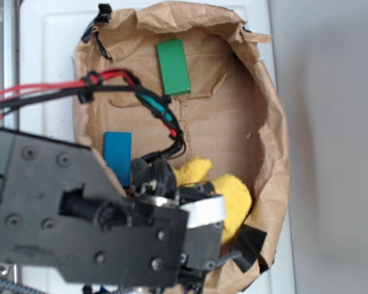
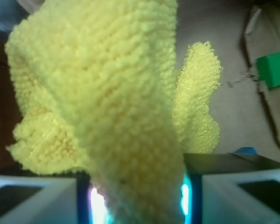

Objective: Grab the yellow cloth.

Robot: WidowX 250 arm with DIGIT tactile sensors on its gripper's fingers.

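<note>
We have the yellow cloth (image 2: 107,102) pinched between our gripper's (image 2: 137,196) nearly closed jaws, bunched upward; the grab looks done, only lifting remains.

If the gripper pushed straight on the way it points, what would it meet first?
The yellow cloth: it already sits between the gripper's fingers, filling the wrist view. Behind it probably the brown paper floor, though depth is unclear.

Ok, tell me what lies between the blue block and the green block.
Only bare brown paper plus the arm's cable crossing, seen in the exterior view, between blue block and green block.
</note>
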